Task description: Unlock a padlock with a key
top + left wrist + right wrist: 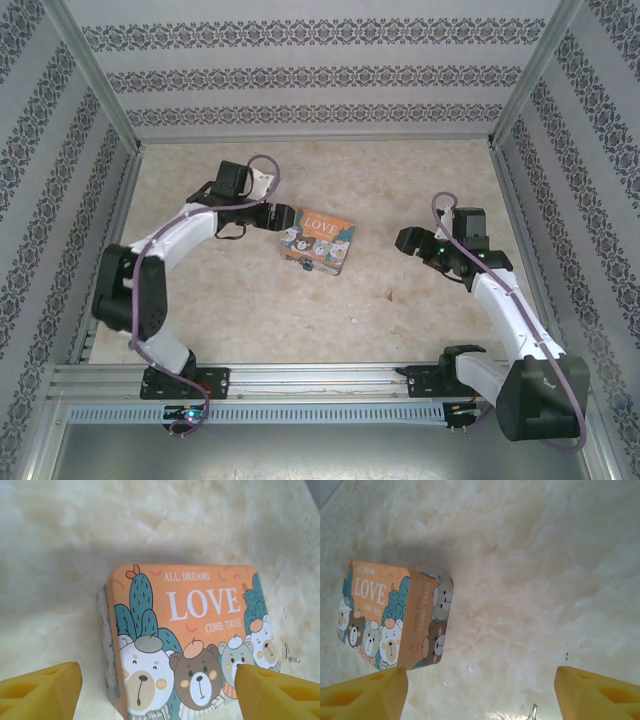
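The orange-and-teal "LOVE" picture box lies mid-table. My left gripper is at its left end. In the left wrist view that gripper is open, its yellow fingers spread above the bear end of the box with nothing between them. My right gripper hangs to the right of the box, apart from it, and is open over bare table. A tiny thin silvery piece, which I take for the key, lies on the table. The padlock hangs on the near face of the box.
The box sits at the left of the right wrist view. Patterned walls and metal posts close in the pale marbled table on three sides. A rail with both arm bases runs along the near edge.
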Robot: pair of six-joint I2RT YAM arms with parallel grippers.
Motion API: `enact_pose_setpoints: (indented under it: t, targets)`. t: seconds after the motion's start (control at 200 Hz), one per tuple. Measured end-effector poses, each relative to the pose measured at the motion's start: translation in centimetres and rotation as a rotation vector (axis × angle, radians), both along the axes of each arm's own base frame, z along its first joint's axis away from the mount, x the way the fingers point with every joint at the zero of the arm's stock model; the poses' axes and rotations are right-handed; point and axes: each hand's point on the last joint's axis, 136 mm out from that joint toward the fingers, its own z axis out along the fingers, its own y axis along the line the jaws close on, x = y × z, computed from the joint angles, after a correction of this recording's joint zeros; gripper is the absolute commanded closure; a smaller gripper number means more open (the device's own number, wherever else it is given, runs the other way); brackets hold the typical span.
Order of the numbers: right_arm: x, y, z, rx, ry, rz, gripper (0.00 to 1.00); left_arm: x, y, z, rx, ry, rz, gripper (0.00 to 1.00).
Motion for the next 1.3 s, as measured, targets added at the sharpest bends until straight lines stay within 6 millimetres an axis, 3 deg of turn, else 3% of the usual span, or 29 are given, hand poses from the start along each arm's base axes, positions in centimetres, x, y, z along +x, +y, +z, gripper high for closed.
enact_pose_setpoints:
  t: [0.095,0.2,0.425,0.62,0.894,1.104,1.299]
  targets:
    - [-0.5,0.4,-0.9,0.009,0.052,0.001,0.36,-1.3,1.1,1.7,-0.012,-0.072,0.06,0.18]
    - [-1.2,1.4,-2.2,0.015,0.125,0.02,0.44,-3.4,2.3,2.1,-0.045,-0.111,0.131,0.18]
    - [-3.3,3.4,-6.4,-0.002,0.328,0.076,0.52,-8.0,4.5,-0.5,-0.117,-0.059,0.281,0.18]
    - [-5.1,4.3,-9.3,-0.067,0.45,0.122,0.56,-10.4,5.7,-3.3,-0.159,0.004,0.377,0.18]
    - [-5.3,4.3,-10.6,-0.161,0.507,0.147,0.6,-11.5,6.6,-7.9,-0.213,0.108,0.502,0.18]
    - [-5.3,4.5,-11.4,-0.203,0.538,0.174,0.72,-10.8,6.5,-8.0,-0.234,0.101,0.523,0.18]
    - [-5.8,4.3,-11.7,-0.239,0.574,0.182,0.7,-10.5,6.5,-7.8,-0.243,0.093,0.532,0.18]
